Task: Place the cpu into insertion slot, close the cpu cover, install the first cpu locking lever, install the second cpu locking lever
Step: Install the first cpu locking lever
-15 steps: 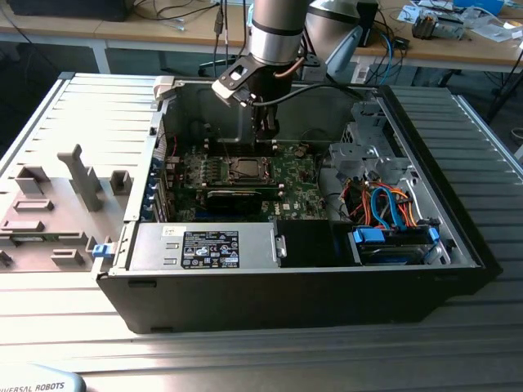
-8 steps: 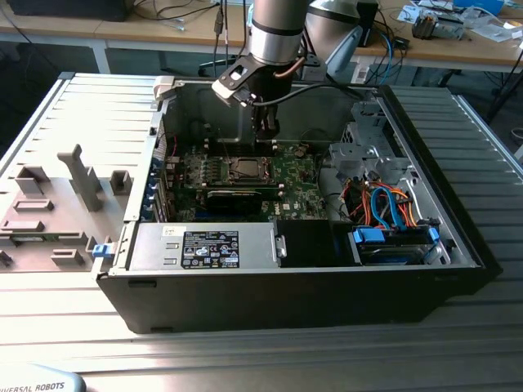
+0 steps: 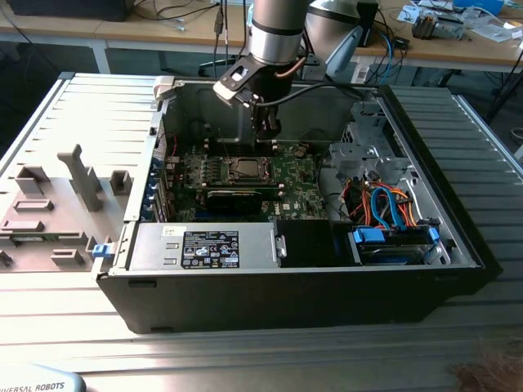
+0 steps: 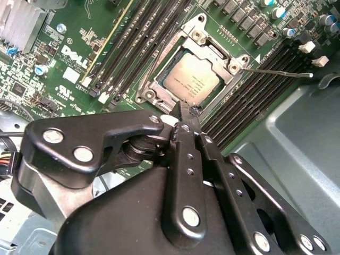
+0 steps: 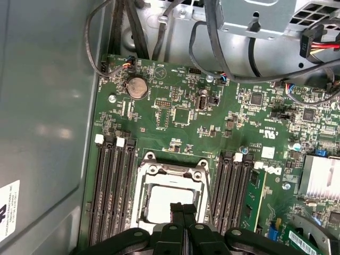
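Ribbed metal tabletop (image 3: 245, 359) carries an open computer case (image 3: 286, 290); the end effector (image 4: 185, 113) hangs inside it, fingers pressed together and gripping nothing, tips at the edge of the cpu cover (image 4: 164, 64); contact cannot be told; the cpu (image 4: 191, 79) sits in the socket under that cover's window; the second wrist view shows a thin lever (image 4: 276, 71) standing free beside the socket; the first wrist view shows a coin cell (image 5: 136, 86) on the board.

A ribbed grey table (image 3: 245, 359) carries an open computer case (image 3: 270, 298) at centre and grey plastic holders (image 3: 82, 175) at nine o'clock.
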### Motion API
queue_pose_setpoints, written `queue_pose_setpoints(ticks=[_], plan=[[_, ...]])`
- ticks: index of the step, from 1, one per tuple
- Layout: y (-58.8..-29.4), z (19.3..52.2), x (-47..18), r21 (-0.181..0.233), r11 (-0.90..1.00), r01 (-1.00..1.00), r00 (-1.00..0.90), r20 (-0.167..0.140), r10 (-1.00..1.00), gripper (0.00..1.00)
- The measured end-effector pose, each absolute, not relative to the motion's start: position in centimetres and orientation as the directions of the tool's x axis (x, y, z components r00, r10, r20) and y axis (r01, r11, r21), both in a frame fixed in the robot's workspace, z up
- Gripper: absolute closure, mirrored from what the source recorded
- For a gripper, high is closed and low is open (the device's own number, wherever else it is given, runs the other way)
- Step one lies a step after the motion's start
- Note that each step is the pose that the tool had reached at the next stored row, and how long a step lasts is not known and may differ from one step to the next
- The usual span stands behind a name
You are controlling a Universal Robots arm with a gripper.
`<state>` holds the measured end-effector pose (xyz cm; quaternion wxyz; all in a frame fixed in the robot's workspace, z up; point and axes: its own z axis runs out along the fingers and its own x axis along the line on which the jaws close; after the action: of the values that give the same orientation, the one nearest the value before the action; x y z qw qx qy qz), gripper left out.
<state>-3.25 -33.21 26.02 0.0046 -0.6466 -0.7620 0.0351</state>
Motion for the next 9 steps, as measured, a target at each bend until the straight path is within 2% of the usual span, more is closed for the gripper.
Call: queue_pose_setpoints(ticks=[9], plan=[[-33.17,26.02,-3.25,-0.06,0.239,0.969,-0.241,-0.041,0.97,0.89]])
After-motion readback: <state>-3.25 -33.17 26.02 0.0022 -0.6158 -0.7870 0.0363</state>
